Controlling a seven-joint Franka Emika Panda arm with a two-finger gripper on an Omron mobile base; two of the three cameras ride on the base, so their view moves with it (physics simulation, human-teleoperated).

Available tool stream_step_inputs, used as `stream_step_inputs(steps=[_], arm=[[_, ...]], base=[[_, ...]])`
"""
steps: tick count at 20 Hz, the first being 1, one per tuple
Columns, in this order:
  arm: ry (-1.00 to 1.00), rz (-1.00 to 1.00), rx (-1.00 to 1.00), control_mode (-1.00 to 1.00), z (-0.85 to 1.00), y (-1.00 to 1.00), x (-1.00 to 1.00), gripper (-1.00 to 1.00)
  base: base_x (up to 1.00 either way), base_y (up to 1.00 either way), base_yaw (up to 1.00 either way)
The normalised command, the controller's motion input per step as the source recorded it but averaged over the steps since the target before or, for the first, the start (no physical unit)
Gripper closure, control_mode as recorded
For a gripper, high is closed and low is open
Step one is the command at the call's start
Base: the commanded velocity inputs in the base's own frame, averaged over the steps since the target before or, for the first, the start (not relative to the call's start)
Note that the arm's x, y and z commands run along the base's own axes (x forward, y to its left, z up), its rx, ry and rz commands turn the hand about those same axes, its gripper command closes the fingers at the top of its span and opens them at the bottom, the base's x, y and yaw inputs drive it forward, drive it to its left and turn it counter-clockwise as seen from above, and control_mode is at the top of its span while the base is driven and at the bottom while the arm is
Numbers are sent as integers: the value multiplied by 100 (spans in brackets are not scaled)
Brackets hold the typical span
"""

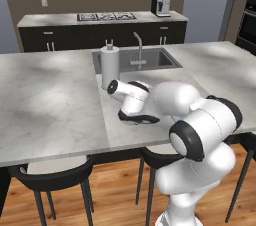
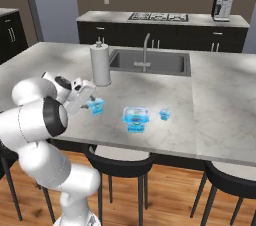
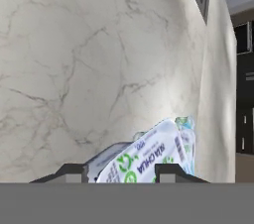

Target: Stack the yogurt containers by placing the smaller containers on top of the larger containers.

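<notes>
In the hand view a small light-blue and white yogurt container [image 3: 149, 156] with green marks lies tilted between my gripper's [image 3: 121, 171] two dark fingertips, which close on its sides. From the right base view, the gripper [image 2: 90, 102] holds this smaller container [image 2: 96, 106] low over the counter, just in front of the paper-towel roll. The larger teal container [image 2: 136, 119] stands on the counter to the right of it, apart from the gripper. In the left base view the arm's own links hide the hand.
A tall white paper-towel roll [image 2: 100, 65] stands just behind the gripper, beside the sink [image 2: 150, 62] and its faucet. A tiny blue pack [image 2: 164, 114] sits right of the larger container. Black stools stand under the counter's near edge [image 2: 150, 152].
</notes>
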Motion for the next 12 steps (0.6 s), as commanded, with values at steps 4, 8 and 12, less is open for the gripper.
stream_step_inputs(steps=[4,8,12], arm=[[0,0,0,-100,37,-25,-17,100],[0,0,0,-100,23,-33,-13,100],[0,0,0,-100,18,-42,-8,100]], base=[[0,0,0],[0,0,0],[0,0,0]])
